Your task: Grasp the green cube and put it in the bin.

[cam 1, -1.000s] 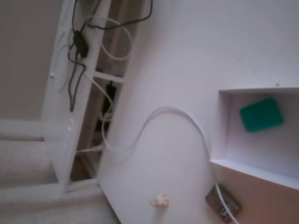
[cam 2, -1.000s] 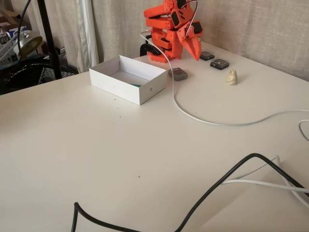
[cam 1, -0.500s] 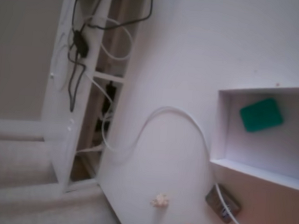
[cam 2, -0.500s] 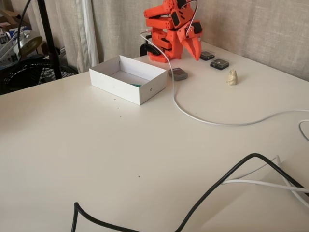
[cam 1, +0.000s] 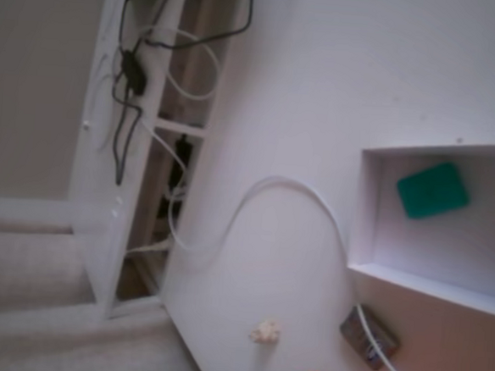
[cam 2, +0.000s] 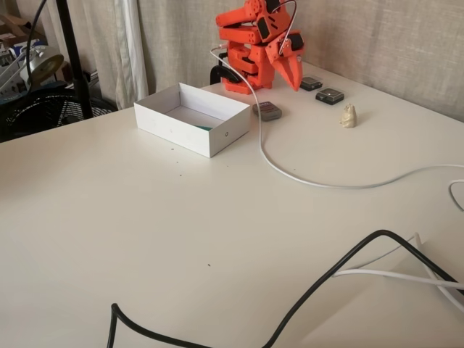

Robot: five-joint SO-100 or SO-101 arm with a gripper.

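Inside bin (cam 1: 366, 212) near tabletop's far edge, green cube (cam 1: 432, 190) lies flat; my tool (cam 2: 293, 75) raised, empty, fingers pressed together.

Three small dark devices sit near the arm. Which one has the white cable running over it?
The device nearest the bin, beside its right wall in this fixed view. The white cable passes over it; the other two sit farther right.
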